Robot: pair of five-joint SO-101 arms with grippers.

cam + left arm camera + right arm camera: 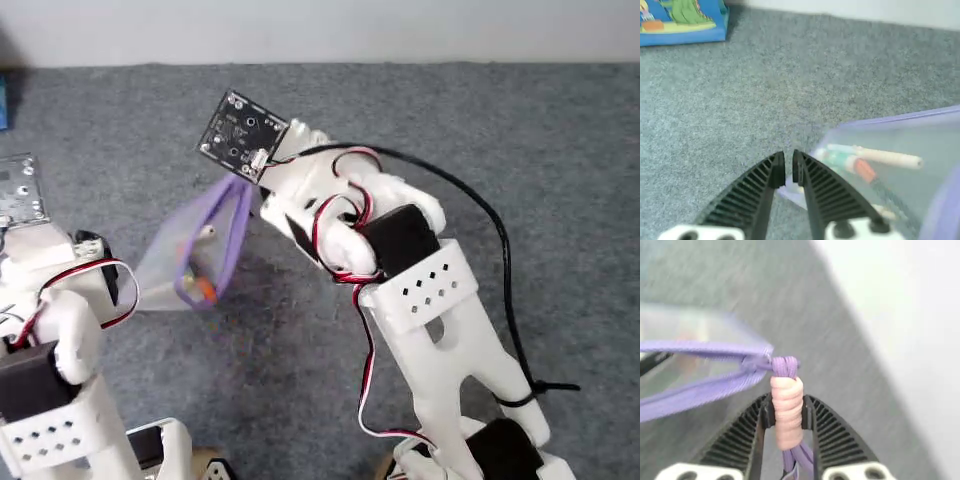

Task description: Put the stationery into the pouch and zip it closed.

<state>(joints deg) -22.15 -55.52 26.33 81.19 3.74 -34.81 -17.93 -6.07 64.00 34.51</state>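
My right end effector (786,402) is clamped on the pink pull (786,412), with one finger on each side of it. A purple cord loop (785,366) ties the pull to the slider (756,363). From the slider, the two purple zip tapes (700,387) run back along the pouch (690,330) and spread apart.

In the high view the clear, purple-edged pouch (190,245) hangs over the grey tabletop (560,150) between my two arms. One end sits under my right wrist's circuit board (240,130). The white marks on that board are too small to read.

My left end effector (788,162) has its fingers drawn almost together. A corner of the pouch (900,140) shows in the narrow gap between them, low over the tabletop. Through the clear wall I see a white pen (875,157) with teal and orange parts, and the orange shows from above too (203,290).

Well apart from the pouch, at the tabletop's far edge, is a blue box (685,20). It has a green cartoon figure printed on it, and I cannot make out any lettering there.
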